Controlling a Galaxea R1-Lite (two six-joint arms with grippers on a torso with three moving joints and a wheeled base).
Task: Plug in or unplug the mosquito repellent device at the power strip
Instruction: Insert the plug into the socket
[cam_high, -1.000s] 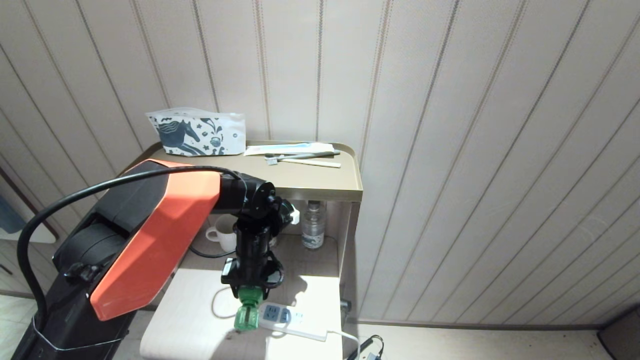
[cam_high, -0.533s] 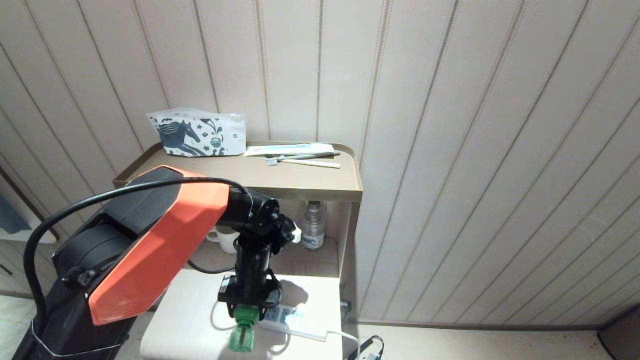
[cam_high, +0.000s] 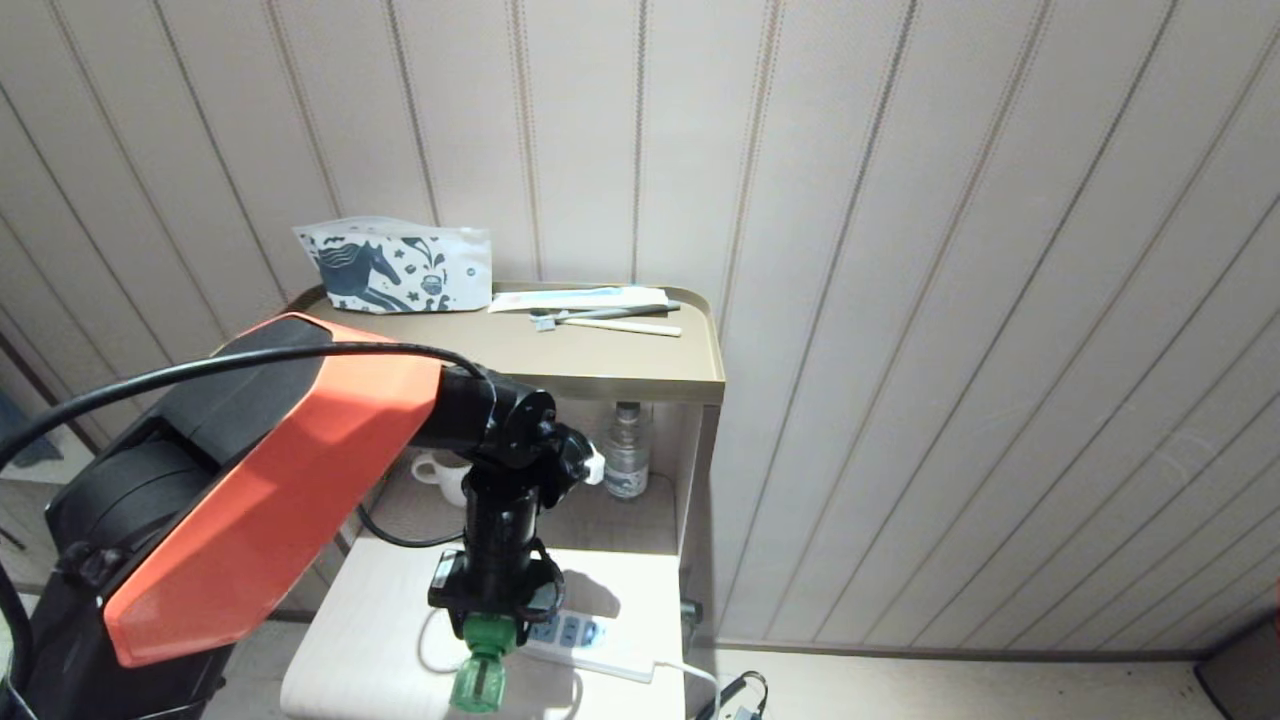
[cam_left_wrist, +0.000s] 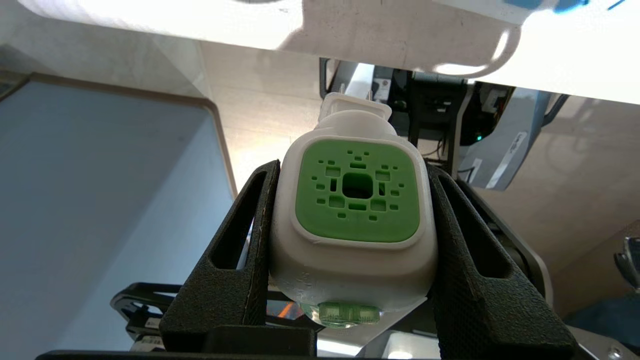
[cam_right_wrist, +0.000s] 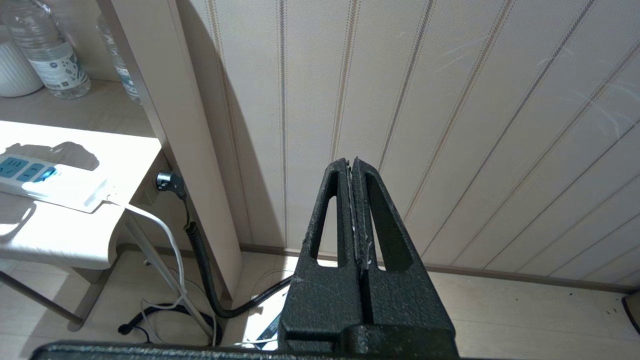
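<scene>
The left gripper clamps the mosquito repellent device above the power strip; the right gripper is closed; no lettering is legible.

The head view looks down from above at the tabletop; the right wrist view, low, shares the power strip; the left wrist view, very close, faces downward.

The left arm hides the power strip's near end.

Striped beige panelled wall behind an olive shelf unit; sunlit white stool before it.
</scene>
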